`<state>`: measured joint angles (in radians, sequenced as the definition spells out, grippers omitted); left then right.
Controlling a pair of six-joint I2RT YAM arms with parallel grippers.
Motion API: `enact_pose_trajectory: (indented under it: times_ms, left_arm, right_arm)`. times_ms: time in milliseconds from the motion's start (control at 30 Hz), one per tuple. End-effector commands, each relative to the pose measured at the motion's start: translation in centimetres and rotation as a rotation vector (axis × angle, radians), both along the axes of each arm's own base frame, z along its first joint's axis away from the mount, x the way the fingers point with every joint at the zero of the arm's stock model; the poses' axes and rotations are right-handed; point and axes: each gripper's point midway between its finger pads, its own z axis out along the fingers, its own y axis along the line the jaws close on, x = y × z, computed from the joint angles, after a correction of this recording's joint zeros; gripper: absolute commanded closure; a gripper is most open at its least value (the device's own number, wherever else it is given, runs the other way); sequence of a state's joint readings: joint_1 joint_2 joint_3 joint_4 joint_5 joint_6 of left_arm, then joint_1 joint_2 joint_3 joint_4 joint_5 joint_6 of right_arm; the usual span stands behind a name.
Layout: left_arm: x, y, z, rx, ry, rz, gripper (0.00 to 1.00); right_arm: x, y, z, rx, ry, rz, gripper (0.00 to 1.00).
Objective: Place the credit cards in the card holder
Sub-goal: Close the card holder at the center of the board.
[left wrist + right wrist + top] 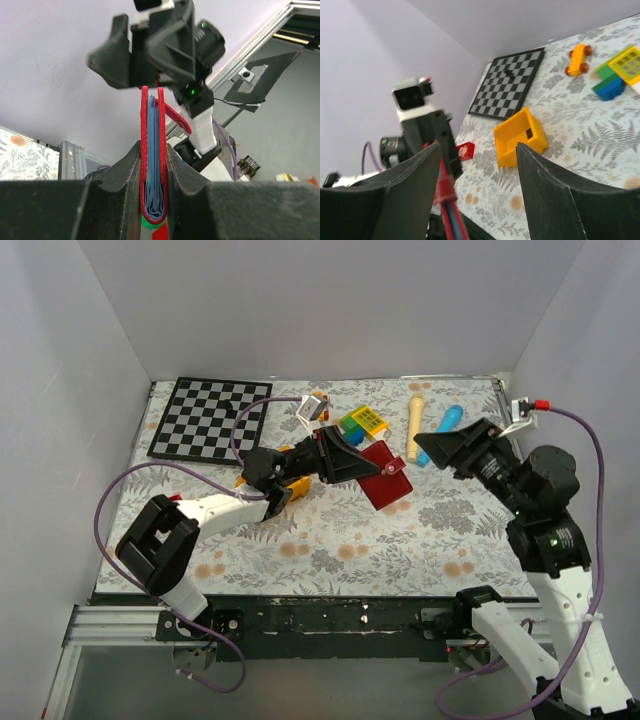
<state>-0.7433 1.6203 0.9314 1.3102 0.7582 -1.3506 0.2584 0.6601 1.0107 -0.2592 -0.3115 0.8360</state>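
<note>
The maroon card holder [388,480] hangs above the table's middle, with my left gripper [358,464] shut on its folded spine. In the left wrist view the card holder [152,115] stands edge-on between the fingers [120,175], its two red covers nearly together and pale blue pockets between them. My right gripper [437,446] is open just right of the holder and points at it. In the right wrist view the holder's red edge [447,205] lies beside the left finger [395,195], not between the jaws. The credit cards are not in view.
A chessboard [210,418] lies at the back left. A yellow bin [520,137] sits under the left arm, with a small red block [466,150] near it. Building blocks [363,422], an orange toy car [577,59], a wooden peg [415,425] and a blue piece [447,423] lie at the back.
</note>
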Motion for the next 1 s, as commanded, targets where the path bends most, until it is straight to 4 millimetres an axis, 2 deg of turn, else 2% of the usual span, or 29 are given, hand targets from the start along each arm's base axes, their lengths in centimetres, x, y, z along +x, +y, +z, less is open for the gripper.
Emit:
enact_pose_trajectory:
  times_ms: [0, 67, 133, 200, 233, 267, 367, 467, 633, 800, 967]
  left_arm:
    - [-2.6, 2.0, 5.7, -0.108, -0.207, 0.024, 1.0]
    - [-2.4, 1.8, 5.8, -0.097, -0.21, 0.032, 1.0]
    - [-2.4, 1.7, 5.8, -0.095, -0.21, 0.028, 1.0]
    - [-2.3, 1.6, 5.9, -0.096, -0.214, 0.025, 0.98]
    - [-2.3, 1.6, 5.9, -0.096, -0.214, 0.023, 0.96]
    - [-2.1, 1.5, 5.8, -0.092, -0.213, 0.026, 0.96]
    - [-2.1, 1.4, 6.0, -0.095, -0.219, 0.023, 0.95]
    - [-1.9, 1.3, 6.4, -0.104, -0.223, 0.022, 0.97]
    - [-2.0, 1.3, 6.3, -0.108, -0.22, 0.016, 0.99]
    - [-2.1, 1.4, 6.3, -0.114, -0.211, 0.013, 1.0]
    - [-2.0, 1.4, 6.5, -0.123, -0.213, 0.009, 1.0]
  right_arm:
    - [2.5, -3.5, 1.5, -0.146, 0.041, -0.22, 0.3]
    - [3.5, -5.3, 0.3, -0.246, 0.124, -0.319, 0.3]
    - [3.7, -5.2, -0.3, -0.274, 0.136, -0.303, 0.3]
    - [2.7, -2.5, 0.4, -0.182, 0.05, -0.157, 0.3]
    - [1.6, -1.0, 1.5, -0.106, -0.02, -0.068, 0.3]
    - [0.7, 0.2, 1.7, -0.028, -0.035, 0.006, 0.3]
    - [-1.6, 1.8, 3.2, 0.155, -0.088, 0.136, 0.3]
    - [-2.8, 2.0, 4.5, 0.229, -0.145, 0.188, 0.3]
    - [-3.5, 1.7, 5.3, 0.255, -0.191, 0.184, 0.3]
    - [-4.0, 2.4, 5.9, 0.297, -0.214, 0.254, 0.3]
    - [-3.7, 3.0, 5.5, 0.297, -0.182, 0.288, 0.3]
